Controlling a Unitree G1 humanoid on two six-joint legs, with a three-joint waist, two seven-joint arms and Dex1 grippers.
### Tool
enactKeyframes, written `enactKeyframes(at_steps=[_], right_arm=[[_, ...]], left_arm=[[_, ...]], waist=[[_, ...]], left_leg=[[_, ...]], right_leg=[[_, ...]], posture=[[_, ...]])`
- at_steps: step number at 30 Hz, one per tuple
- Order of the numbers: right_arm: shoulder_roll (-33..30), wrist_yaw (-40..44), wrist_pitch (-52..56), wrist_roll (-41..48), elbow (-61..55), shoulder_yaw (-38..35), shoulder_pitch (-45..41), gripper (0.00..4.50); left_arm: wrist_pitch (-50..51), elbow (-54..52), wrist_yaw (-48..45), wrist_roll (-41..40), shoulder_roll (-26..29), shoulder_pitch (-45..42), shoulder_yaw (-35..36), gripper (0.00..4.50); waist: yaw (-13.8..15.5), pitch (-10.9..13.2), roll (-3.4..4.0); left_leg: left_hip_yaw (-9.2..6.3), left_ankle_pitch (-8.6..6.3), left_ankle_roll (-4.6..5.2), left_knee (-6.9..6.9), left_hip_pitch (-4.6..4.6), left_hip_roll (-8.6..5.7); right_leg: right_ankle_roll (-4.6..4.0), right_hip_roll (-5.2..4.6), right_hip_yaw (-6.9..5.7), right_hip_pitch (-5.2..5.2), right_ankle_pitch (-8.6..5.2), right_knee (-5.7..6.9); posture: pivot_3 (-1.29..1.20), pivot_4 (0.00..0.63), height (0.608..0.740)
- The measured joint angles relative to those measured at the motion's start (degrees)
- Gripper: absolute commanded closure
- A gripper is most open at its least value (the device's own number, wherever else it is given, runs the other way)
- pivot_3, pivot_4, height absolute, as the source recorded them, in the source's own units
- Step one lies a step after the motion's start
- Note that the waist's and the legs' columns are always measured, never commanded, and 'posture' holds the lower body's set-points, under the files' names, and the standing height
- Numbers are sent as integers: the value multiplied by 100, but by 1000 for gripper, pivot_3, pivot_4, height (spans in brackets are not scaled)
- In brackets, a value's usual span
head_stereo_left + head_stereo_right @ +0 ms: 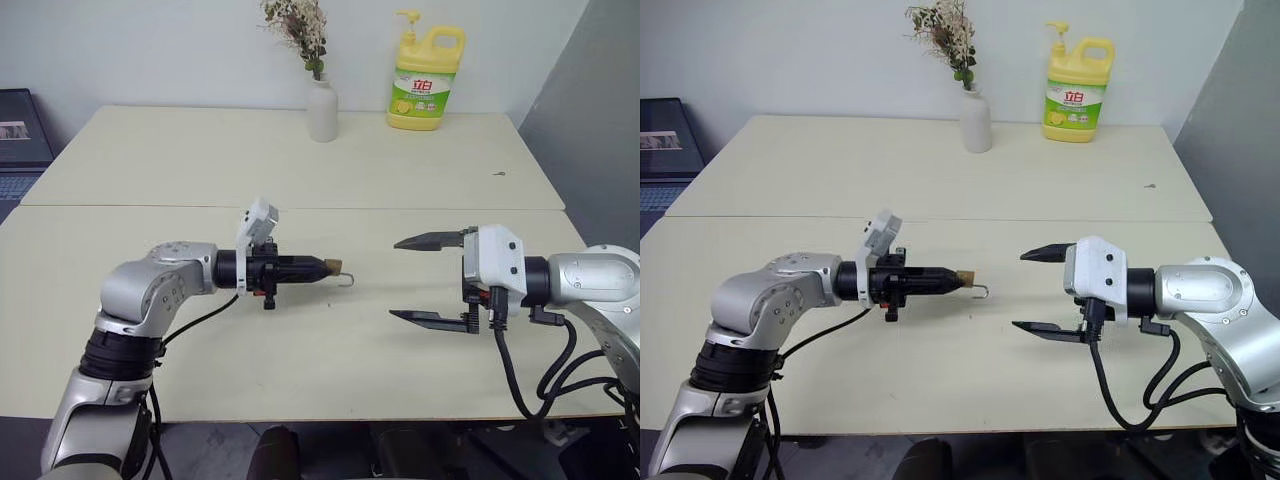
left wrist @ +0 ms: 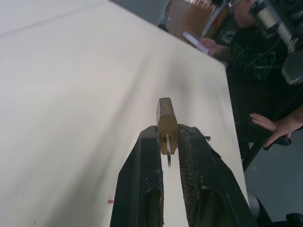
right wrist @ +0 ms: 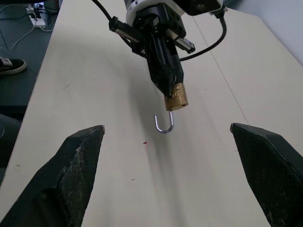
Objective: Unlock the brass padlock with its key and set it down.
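We see 2 claws over the table [image 1: 300, 380]. The left claw [image 1: 322, 267] is clenched on 1 brass padlock [image 1: 334, 266], gripping its body between both fingers and holding it above the tabletop, with the silver shackle [image 1: 349, 281] swung open and hanging free past the fingertips. The right claw [image 1: 415, 279] faces it from well apart, released, its 2 fingers spread wide with nothing between them.

The left wrist view adds what the head views miss: a thin silvery key [image 2: 168, 150] sticking out of the padlock's near end, between the fingers [image 2: 142, 189]. The right wrist view shows the shackle as an open hook clear of the body.

Farther back stand 1 white vase [image 1: 322, 108] with dried flowers and 1 yellow soap bottle [image 1: 425, 78]. The left wrist view also catches a person's hand [image 2: 277, 127] beyond the table edge.
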Motion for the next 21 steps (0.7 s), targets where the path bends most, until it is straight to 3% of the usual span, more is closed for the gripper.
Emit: enactKeyframes(at_steps=[18,21], right_arm=[[-172,29,-206,-314,-51,504,351,0],[-173,29,-236,-358,-50,512,387,0]], left_arm=[[114,179,926,724,-213,441,-343,4348],[104,268,930,774,-222,447,-345,3312]], waist=[[2,0,0],[1,0,0]], left_leg=[[1,0,0,0,1,0],[0,0,0,0,1,0]], right_leg=[[1,0,0,0,0,0],[0,0,0,0,0,0]], posture=[[0,150,740],[0,150,740]])
